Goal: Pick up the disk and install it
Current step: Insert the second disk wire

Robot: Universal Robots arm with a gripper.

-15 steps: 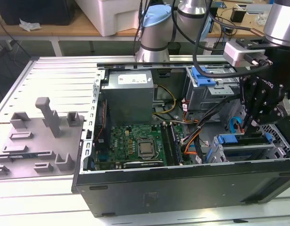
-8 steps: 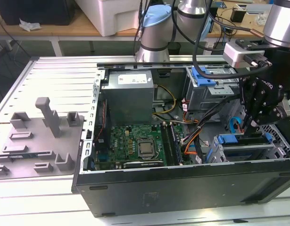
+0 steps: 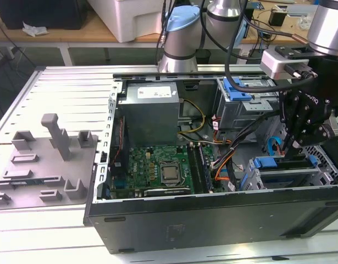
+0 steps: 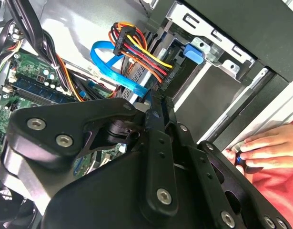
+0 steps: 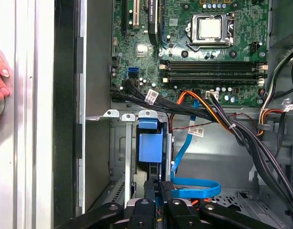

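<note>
Gripper pinched together over the disk in its bay — hand beside the case wall, exterior view omitting it.

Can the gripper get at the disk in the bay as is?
Likely yes. In the first wrist view the gripper sits right at the disk, whose blue carrier faces it. The blue cable loops beside it, not across.

Bright even light, sharp, soft shadows
</note>
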